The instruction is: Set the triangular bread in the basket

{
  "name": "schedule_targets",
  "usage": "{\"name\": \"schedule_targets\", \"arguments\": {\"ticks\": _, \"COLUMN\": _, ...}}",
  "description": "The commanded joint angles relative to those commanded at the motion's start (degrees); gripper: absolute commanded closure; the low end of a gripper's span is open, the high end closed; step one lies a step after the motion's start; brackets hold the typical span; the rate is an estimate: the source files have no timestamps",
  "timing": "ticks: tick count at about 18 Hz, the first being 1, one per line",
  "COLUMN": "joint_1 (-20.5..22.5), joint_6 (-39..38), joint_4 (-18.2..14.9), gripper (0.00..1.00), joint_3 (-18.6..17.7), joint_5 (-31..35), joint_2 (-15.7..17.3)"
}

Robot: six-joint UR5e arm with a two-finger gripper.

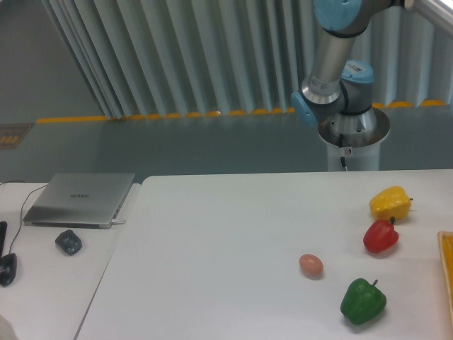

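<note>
Hand out of frame, so can't tell its state; only the arm's base (pixel 352 131) and lower links show, behind the worktop (pixel 233 241). Landmark: egg (pixel 311 265). Far left of it, on a side surface, closed laptop (pixel 80 198) with a dark mouse (pixel 69 241) just in front. Right of egg and nearer the camera: green pepper (pixel 363 301). Right and further back: red pepper (pixel 380 236), yellow pepper (pixel 390 203) just behind it. Far right at frame edge: basket (pixel 447 276), orange rim only. Triangular bread not visible.
</note>
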Motion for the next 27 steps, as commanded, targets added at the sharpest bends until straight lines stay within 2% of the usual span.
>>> {"name": "schedule_targets", "arguments": {"ticks": 6, "joint_1": -0.6, "joint_6": 0.1, "joint_4": -0.9, "gripper": 0.00, "joint_3": -0.4, "joint_5": 0.0, "joint_2": 1.1}}
{"name": "schedule_targets", "arguments": {"ticks": 9, "joint_1": -1.2, "joint_6": 0.1, "joint_4": -2.5, "gripper": 0.00, "joint_3": -1.3, "joint_5": -0.1, "joint_2": 2.1}}
{"name": "schedule_targets", "arguments": {"ticks": 12, "joint_1": -1.6, "joint_6": 0.2, "joint_4": -2.5, "gripper": 0.00, "joint_3": -3.1, "joint_5": 0.5, "joint_2": 3.0}}
{"name": "schedule_targets", "arguments": {"ticks": 16, "joint_1": -4.5, "joint_6": 0.2, "joint_4": -3.5, "gripper": 0.00, "joint_3": -5.9, "joint_5": 3.0, "joint_2": 5.2}}
{"name": "schedule_targets", "arguments": {"ticks": 19, "joint_1": -6.9, "joint_6": 0.2, "joint_4": -7.6, "gripper": 0.00, "joint_3": -6.1, "joint_5": 6.2, "joint_2": 6.3}}
{"name": "schedule_targets", "arguments": {"ticks": 21, "joint_1": -7.6, "joint_6": 0.1, "joint_4": -12.4, "gripper": 0.00, "joint_3": -6.1, "joint_5": 6.2, "joint_2": 7.0}}
{"name": "schedule_targets", "arguments": {"ticks": 22, "joint_1": -7.6, "joint_6": 0.1, "joint_4": -13.7, "gripper": 0.00, "joint_3": -6.1, "joint_5": 6.2, "joint_2": 7.6}}
{"name": "schedule_targets", "arguments": {"ticks": 25, "joint_1": -7.9, "joint_6": 0.1, "joint_4": -16.4, "gripper": 0.00, "joint_3": -6.1, "joint_5": 6.1, "joint_2": 9.0}}
{"name": "schedule_targets", "arguments": {"ticks": 27, "joint_1": -8.2, "joint_6": 0.1, "joint_4": -16.9, "gripper": 0.00, "joint_3": -6.4, "joint_5": 6.2, "joint_2": 9.3}}
